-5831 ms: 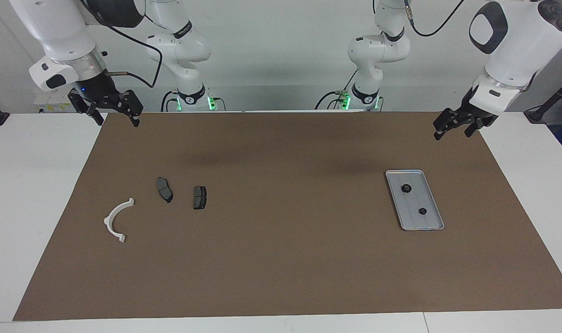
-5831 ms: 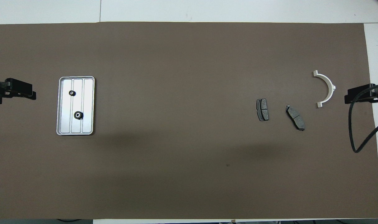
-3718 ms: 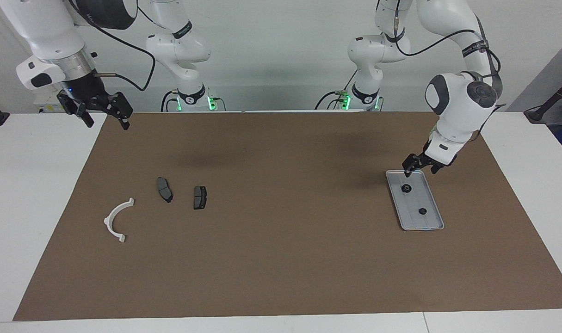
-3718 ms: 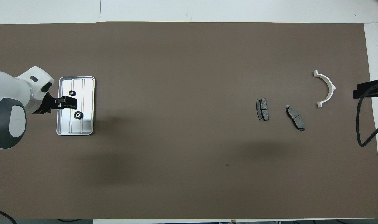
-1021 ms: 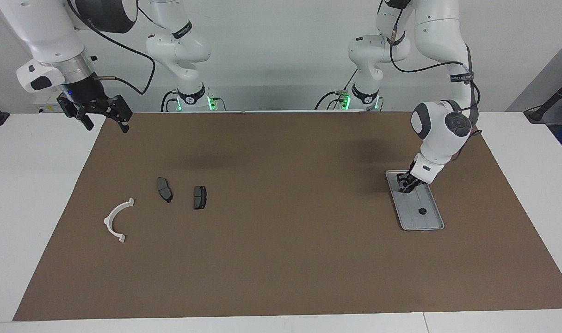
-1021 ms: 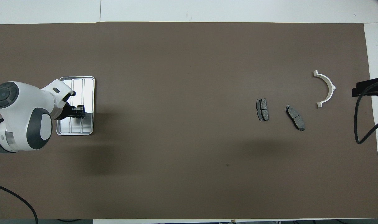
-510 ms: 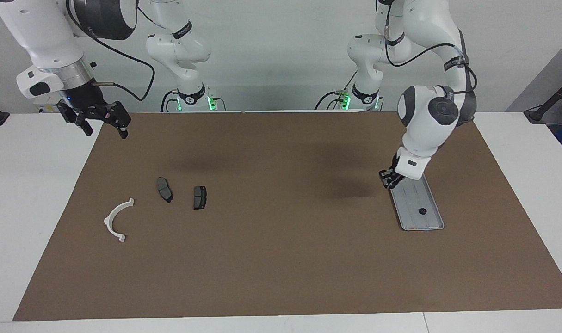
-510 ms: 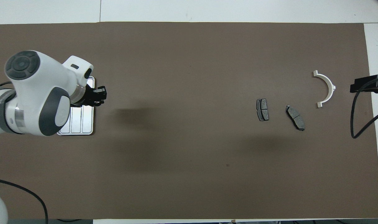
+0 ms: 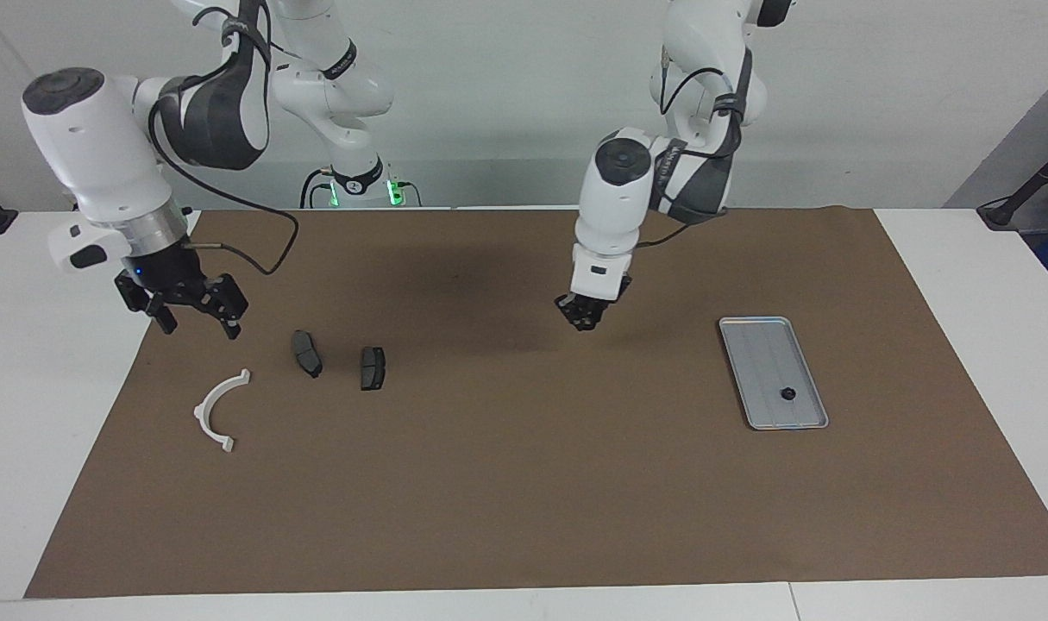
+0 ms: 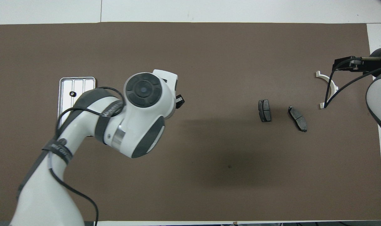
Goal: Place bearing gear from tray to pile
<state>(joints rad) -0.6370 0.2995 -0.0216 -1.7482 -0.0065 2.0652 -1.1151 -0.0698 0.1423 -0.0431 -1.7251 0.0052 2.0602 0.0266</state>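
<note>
My left gripper [image 9: 586, 321] hangs over the middle of the brown mat, between the tray and the pile. It is shut on a small dark bearing gear that barely shows at its tips. In the overhead view only the tip of the left gripper [image 10: 179, 102] shows past the arm's wrist. The silver tray [image 9: 761, 345] lies toward the left arm's end, with one black gear [image 9: 787, 394] on it. The pile is a white bracket [image 9: 220, 410] and two dark pads [image 9: 307, 354] [image 9: 373, 367]. My right gripper [image 9: 197, 326] hovers open beside the bracket, holding nothing.
The left arm's body covers part of the tray [image 10: 83, 83] in the overhead view, where the remaining gear [image 10: 72, 93] still shows. A black cable hangs from the right wrist over the bracket [image 10: 330, 82]. Brown mat [image 9: 524, 483] covers the table.
The left gripper has come down, taken a gear from the tray and swung toward the middle. The right arm has come down and forward toward the pile.
</note>
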